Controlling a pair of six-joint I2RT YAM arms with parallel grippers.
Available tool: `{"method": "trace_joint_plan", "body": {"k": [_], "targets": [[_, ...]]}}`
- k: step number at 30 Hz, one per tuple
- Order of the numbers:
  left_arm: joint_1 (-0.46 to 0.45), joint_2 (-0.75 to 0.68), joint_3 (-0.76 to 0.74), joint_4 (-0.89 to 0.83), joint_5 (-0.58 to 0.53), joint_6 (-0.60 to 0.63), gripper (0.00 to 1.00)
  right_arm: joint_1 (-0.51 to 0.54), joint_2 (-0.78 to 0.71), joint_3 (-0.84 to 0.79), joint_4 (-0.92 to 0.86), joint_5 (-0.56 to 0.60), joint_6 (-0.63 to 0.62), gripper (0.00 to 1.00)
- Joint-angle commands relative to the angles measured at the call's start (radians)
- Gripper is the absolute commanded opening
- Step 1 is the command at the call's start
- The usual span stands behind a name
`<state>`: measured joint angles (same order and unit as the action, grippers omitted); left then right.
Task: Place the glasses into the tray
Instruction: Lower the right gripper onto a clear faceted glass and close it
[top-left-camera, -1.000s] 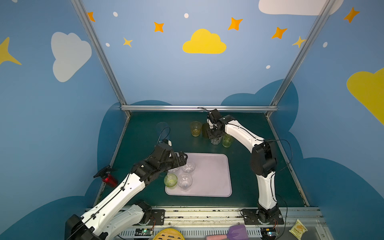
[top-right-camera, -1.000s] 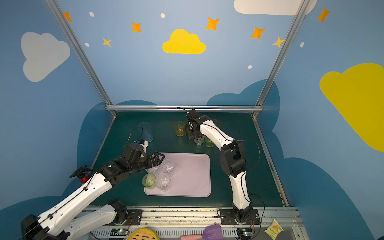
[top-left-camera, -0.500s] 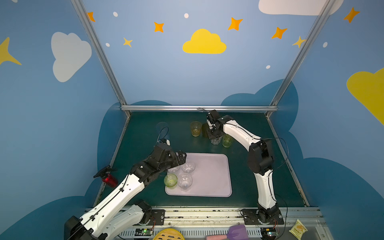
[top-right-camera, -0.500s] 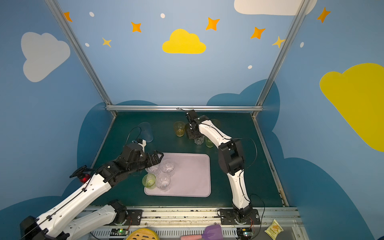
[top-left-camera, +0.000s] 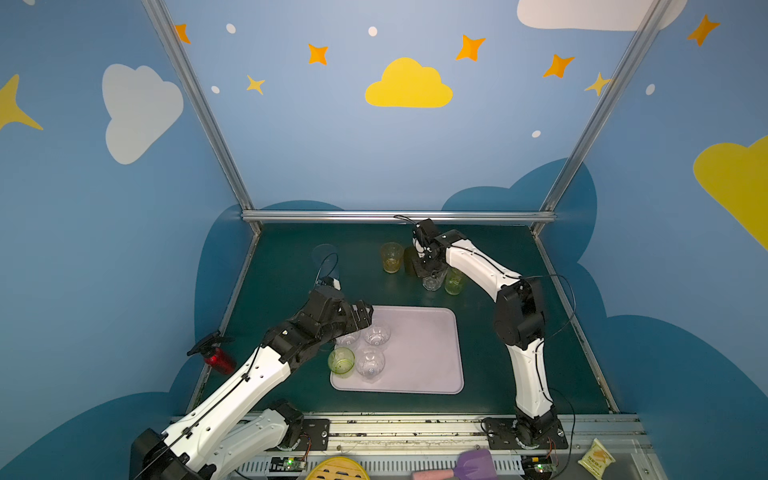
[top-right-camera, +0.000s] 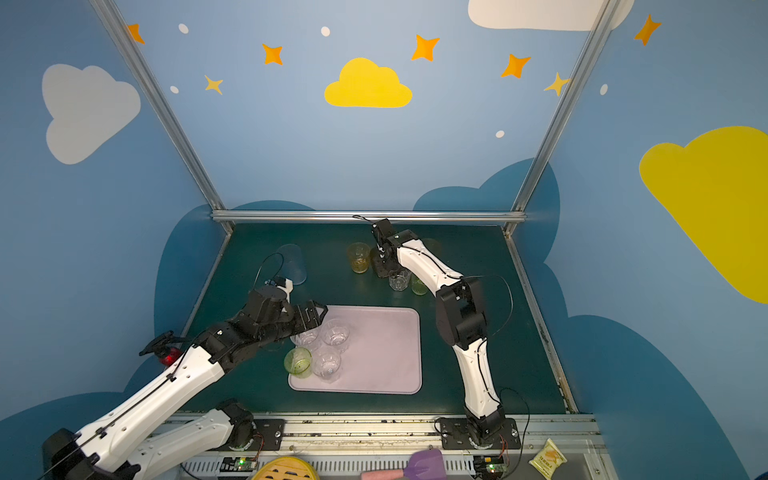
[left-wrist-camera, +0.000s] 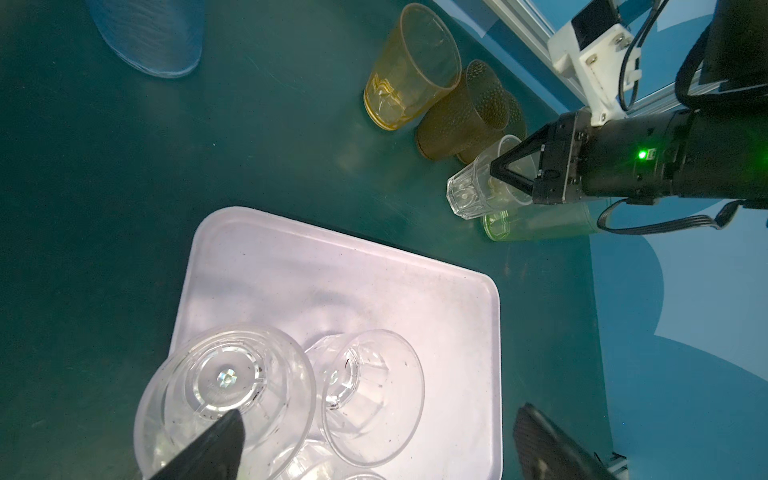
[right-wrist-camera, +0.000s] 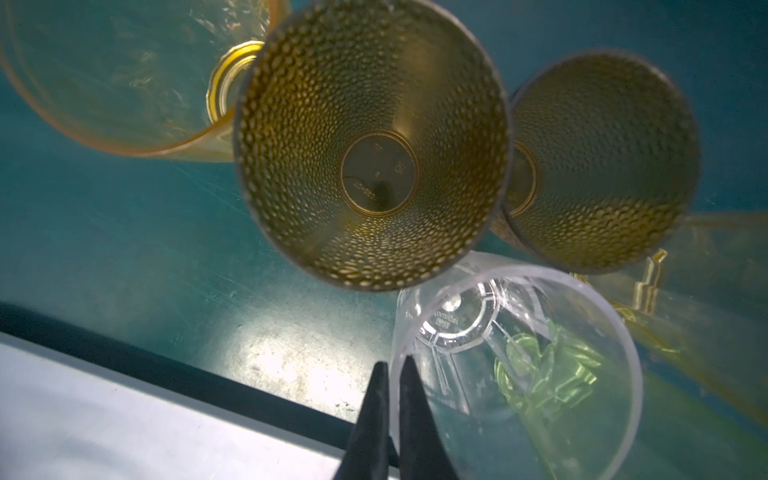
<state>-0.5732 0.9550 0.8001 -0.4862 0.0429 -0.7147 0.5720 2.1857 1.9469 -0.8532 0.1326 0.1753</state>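
When viewed from above, shows a green table (top-left-camera: 365, 291) with a pale pink tray (top-left-camera: 419, 353) at near centre. Shows 3 clear glasses (top-left-camera: 377, 334) and 1 green glass (top-left-camera: 341, 360) upright in the tray's left half, bunched close, probably to save room for the rest. Shows left gripper (left-wrist-camera: 380, 411) hovering over the tray's far left corner, jaws spread wide and gripping nothing. At far centre, shows right gripper (right-wrist-camera: 394, 365) at a clear glass (top-left-camera: 433, 283), jaws pressed nearly together and pinching its thin rim wall, 1 finger inside, 1 outside. Suits a crowded spot, with neighbours too close for a grasp round the body: 2 brown glasses (left-wrist-camera: 461, 112) just beside it on the far left, a tall yellow-green glass (top-left-camera: 454, 282) just to its right. The clear glass is still resting on the table. Leaves a yellow glass (top-left-camera: 391, 257) and a pale blue glass (top-left-camera: 326, 259) further left, outside the tray. Probably calls next for a straight lift, then a carry to the tray's bare right half.
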Motion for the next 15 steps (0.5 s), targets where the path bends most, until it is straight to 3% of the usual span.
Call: {"method": "trace_joint_plan", "body": {"k": [1, 15], "targets": [[0.004, -0.004, -0.008, 0.011, -0.014, 0.004, 1.0, -0.002, 0.011, 0.021, -0.023, -0.016, 0.005, 0.04], [0.004, -0.012, -0.017, 0.01, -0.014, 0.004, 1.0, 0.008, -0.046, -0.003, -0.02, -0.066, 0.024, 0.0]]}}
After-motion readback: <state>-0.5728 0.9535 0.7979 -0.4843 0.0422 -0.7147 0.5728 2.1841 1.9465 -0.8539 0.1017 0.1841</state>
